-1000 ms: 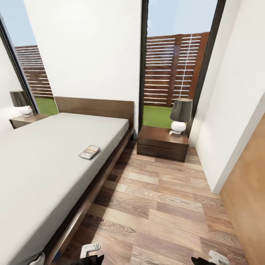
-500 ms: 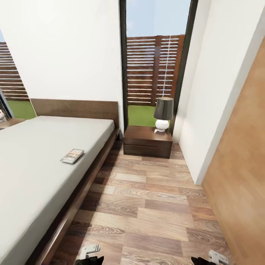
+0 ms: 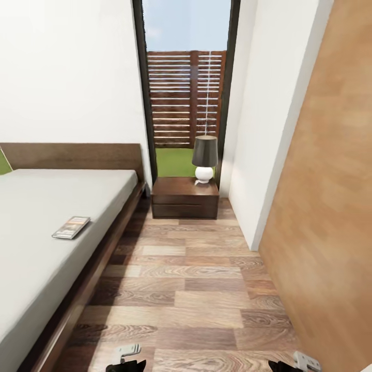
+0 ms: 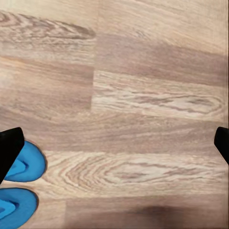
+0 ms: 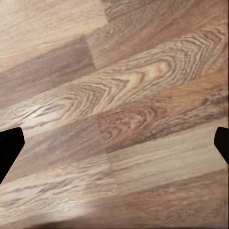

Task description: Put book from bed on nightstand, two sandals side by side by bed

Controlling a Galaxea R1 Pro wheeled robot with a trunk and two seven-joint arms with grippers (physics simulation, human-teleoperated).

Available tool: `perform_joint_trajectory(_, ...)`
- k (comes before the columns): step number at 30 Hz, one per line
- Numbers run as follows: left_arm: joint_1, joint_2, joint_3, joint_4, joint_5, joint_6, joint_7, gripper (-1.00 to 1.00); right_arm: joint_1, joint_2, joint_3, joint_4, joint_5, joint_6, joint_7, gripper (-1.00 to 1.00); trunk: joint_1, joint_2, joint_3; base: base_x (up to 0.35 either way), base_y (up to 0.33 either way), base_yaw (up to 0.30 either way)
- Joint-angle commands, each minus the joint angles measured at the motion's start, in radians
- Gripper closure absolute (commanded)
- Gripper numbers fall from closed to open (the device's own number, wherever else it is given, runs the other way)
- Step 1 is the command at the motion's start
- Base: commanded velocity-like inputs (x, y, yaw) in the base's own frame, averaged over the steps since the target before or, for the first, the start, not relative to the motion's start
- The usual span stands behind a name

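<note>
My head view has swung to the right over the last second: the far lamp and stand beyond the bed have slid out of sight, and the tall dark-framed window with the slatted fence behind it now sits near the middle. That is the camera turning, not the furniture moving.

The thin light grey-and-white paperback book with the orange band (image 3: 71,227) lies flat on the pale grey mattress of the large low bed (image 3: 31,248), near its right edge and well apart from me. The small reddish-brown wooden nightstand (image 3: 184,198) stands just beside the bed's headboard end, carrying a dark-shaded lamp on a white round base (image 3: 204,158).

My left gripper (image 4: 114,143) hangs over the striped wood-plank floor (image 3: 196,289) with its fingers spread wide and nothing between them; two bright blue flip-flop sandals (image 4: 21,164) lie close together at its edge. My right gripper (image 5: 114,143) is likewise spread and empty above bare planks.

I judge that I am lining up along the aisle towards the book and nightstand; nothing is carried yet.
</note>
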Motion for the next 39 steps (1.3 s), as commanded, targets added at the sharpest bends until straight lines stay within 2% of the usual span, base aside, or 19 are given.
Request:
perform_joint_trajectory(1, -0.001, 0.000, 0.001, 0.003, 0.008, -0.002, -0.004, -1.00, -0.001, 0.000, 0.008, 0.001, -0.010, -0.001, 0.004, -1.00, 0.000, 0.000, -0.001, 0.000, -0.136, -0.277)
perform_joint_trajectory(22, -0.001, 0.000, 0.002, 0.015, 0.008, -0.003, -0.004, -1.00, 0.000, 0.001, 0.008, 0.001, -0.009, -0.001, 0.004, -1.00, 0.000, 0.000, -0.001, 0.000, -0.012, -0.266)
perform_joint_trajectory(33, -0.001, 0.000, 0.002, 0.015, 0.008, -0.003, -0.004, -1.00, 0.000, 0.001, 0.008, 0.001, -0.010, -0.001, 0.004, -1.00, 0.000, 0.000, -0.001, 0.000, 0.000, -0.032)
perform_joint_trajectory(39, 0.000, 0.000, 0.001, 0.015, 0.008, -0.003, -0.004, -1.00, 0.000, 0.001, 0.008, 0.001, -0.009, -0.001, 0.004, -1.00, 0.000, 0.000, -0.001, 0.011, -0.014, 0.171)
